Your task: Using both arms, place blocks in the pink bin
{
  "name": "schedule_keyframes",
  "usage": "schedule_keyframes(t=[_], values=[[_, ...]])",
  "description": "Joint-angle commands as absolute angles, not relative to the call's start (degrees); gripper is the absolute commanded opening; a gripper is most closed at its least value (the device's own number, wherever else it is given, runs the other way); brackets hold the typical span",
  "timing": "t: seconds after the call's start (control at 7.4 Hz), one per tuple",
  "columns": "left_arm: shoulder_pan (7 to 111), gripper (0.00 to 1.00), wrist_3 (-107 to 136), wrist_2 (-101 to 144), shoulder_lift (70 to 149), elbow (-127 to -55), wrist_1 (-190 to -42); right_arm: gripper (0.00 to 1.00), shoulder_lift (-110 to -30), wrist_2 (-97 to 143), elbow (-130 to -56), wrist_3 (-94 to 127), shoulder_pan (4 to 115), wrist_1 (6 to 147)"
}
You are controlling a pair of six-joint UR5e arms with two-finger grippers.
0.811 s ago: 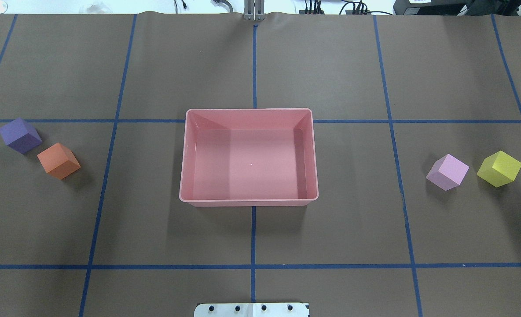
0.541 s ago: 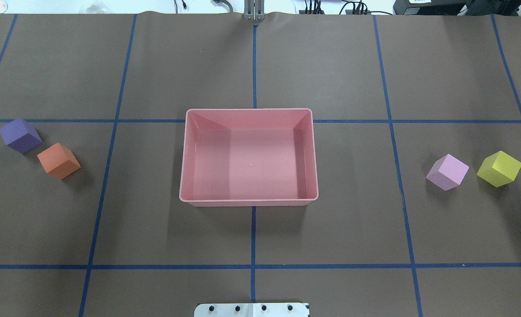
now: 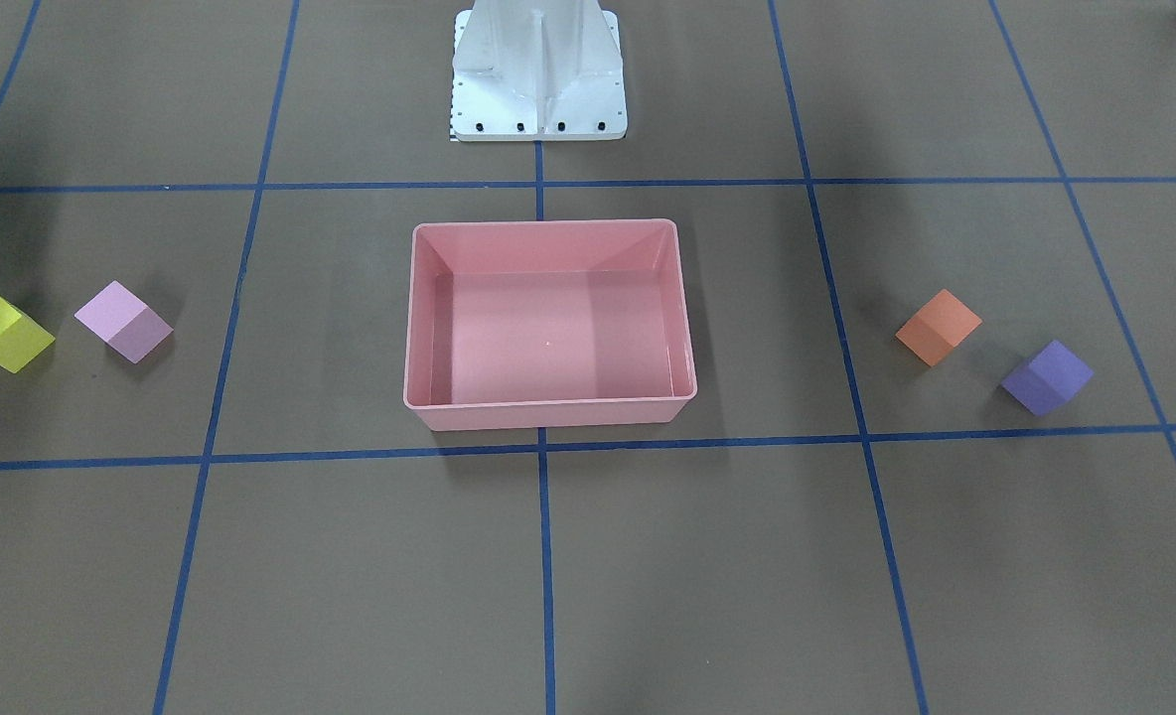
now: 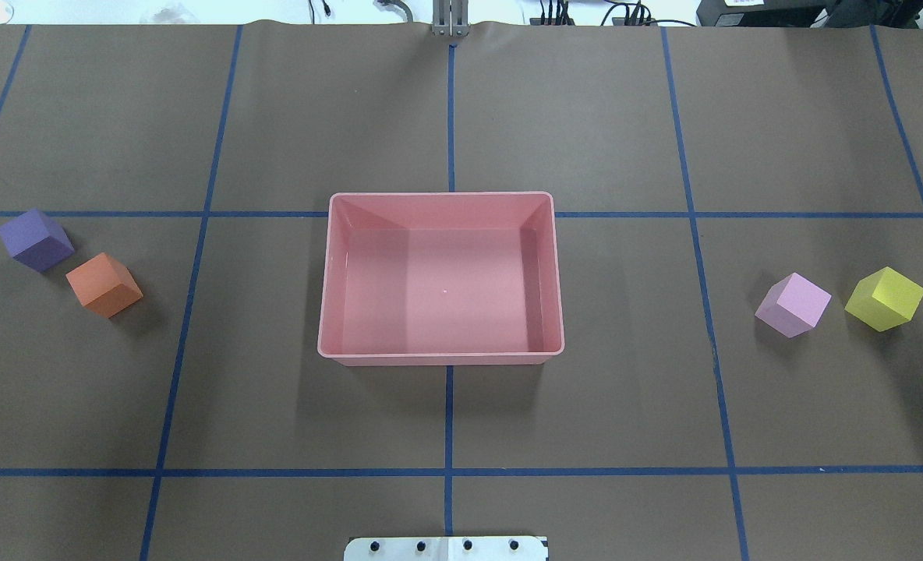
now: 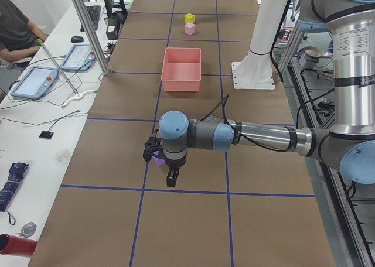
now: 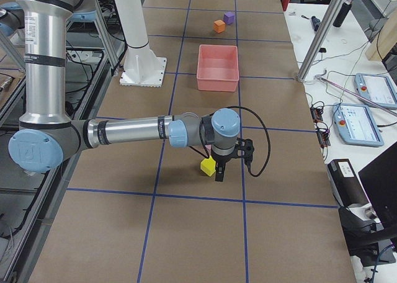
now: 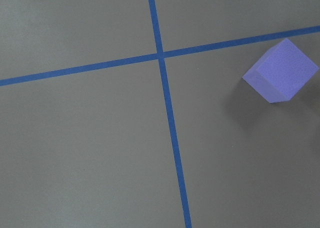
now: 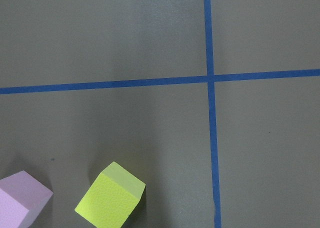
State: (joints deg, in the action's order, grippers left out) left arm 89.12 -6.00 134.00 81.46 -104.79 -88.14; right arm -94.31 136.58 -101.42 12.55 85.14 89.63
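The pink bin [image 4: 440, 195] stands empty at the table's middle. The purple block [image 4: 35, 239] and orange block [image 4: 104, 284] lie to its left; the light pink block [image 4: 793, 304] and yellow block [image 4: 885, 298] lie to its right. My left gripper [image 5: 170, 177] hangs above the purple block [image 7: 281, 70], shown only in the exterior left view. My right gripper [image 6: 220, 171] hangs beside the yellow block [image 6: 208, 166], shown only in the exterior right view. I cannot tell whether either is open or shut. The right wrist view holds the yellow block [image 8: 110, 200] and the pink block [image 8: 22, 203].
The white pedestal [image 3: 538, 70] stands behind the bin on the robot's side. Blue tape lines cross the brown table cover. A desk with tablets [image 5: 35, 79] and a seated person [image 5: 14, 27] run along the far side of the table.
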Motion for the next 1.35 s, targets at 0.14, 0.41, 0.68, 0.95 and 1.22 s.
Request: schedule_keyframes(t=[0.14,0.41,0.68,0.95,1.22], values=[[89.03,1.00,-5.98,134.03,81.47,-104.24,-88.07,1.00,-94.48,139.46,-101.51,13.97,83.85,89.03],[89.03,1.00,-5.98,133.95,81.47,-104.24,-88.07,1.00,-95.45,140.46,-101.43,29.79,79.40,85.11],[88.95,1.00,-5.98,134.03,81.56,-104.33,-88.07,0.99,-96.93,133.09,-101.25,52.36,72.28,73.18],[88.95,1.00,-5.98,134.03,81.56,-104.33,-88.15,0.99,-97.82,130.96,-101.08,59.05,68.57,69.09],[88.59,1.00,-5.98,134.03,81.56,-104.33,-88.51,0.99,-97.74,130.96,-98.98,58.98,66.98,68.99]])
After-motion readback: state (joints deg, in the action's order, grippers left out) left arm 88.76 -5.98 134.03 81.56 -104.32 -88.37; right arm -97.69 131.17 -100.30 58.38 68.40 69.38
